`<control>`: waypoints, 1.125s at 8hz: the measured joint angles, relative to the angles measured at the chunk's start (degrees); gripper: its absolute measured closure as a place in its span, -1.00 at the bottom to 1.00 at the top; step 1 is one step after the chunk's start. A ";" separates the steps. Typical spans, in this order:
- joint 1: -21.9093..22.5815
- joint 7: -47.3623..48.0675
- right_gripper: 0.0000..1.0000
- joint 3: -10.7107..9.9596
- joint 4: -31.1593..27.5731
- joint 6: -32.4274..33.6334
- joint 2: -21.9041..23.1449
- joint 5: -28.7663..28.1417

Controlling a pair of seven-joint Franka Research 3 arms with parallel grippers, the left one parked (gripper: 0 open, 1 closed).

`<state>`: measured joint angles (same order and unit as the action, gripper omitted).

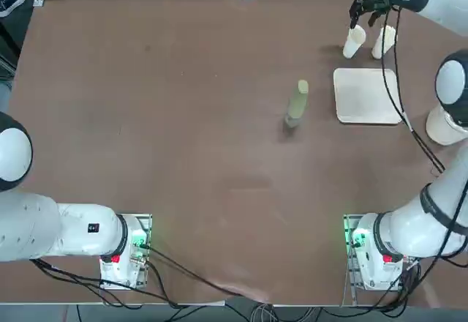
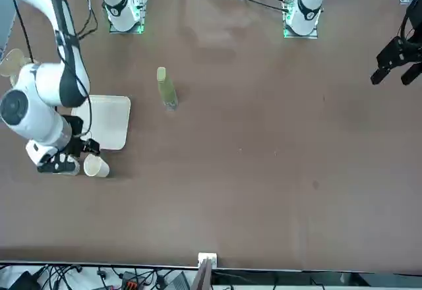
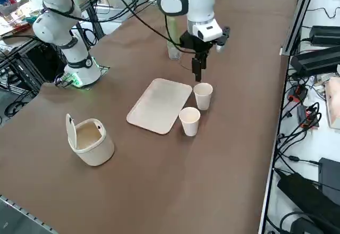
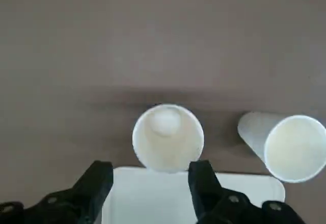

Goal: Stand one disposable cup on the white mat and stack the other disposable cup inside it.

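The right gripper (image 4: 151, 167) is above the table near the far edge of the white mat (image 3: 159, 106), its jaws spread and nothing between them. The nearer cup (image 4: 168, 138) stands mouth up on the brown table (image 3: 159, 191), just ahead of the fingertips and off centre towards the finger on the second cup's side. The second cup (image 4: 295, 148), also upright, stands outside the jaws, beyond that same finger. Both cups are just beside the mat; neither is on it.

The step in hand is judged to be the pick-up of the nearer cup, the task being at its start. The jaws should be shifted sideways until the cup is centred, then brought over it with one finger on each side of the wall. Descent should be straight, as a fingertip landing on the rim could tip or crush the cup. Closure should be light, since a thin disposable wall would probably buckle and spoil the later nesting. The outer finger requires attention: the second cup could be nudged over. A level lift, clear of the mat's rim, is advised before placing.
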<state>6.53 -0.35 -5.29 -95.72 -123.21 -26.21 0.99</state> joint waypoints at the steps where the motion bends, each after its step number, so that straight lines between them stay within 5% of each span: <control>1: 0.00 0.01 -0.77 0.00 1.23 0.00 -2.15 0.00; 6: 0.00 0.10 -0.45 -0.01 6.39 -0.07 -9.29 -0.05; 9: 0.00 0.18 0.35 -0.01 6.70 -0.07 -9.79 -0.05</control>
<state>6.52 -0.17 -5.30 -89.02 -123.27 -36.00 0.94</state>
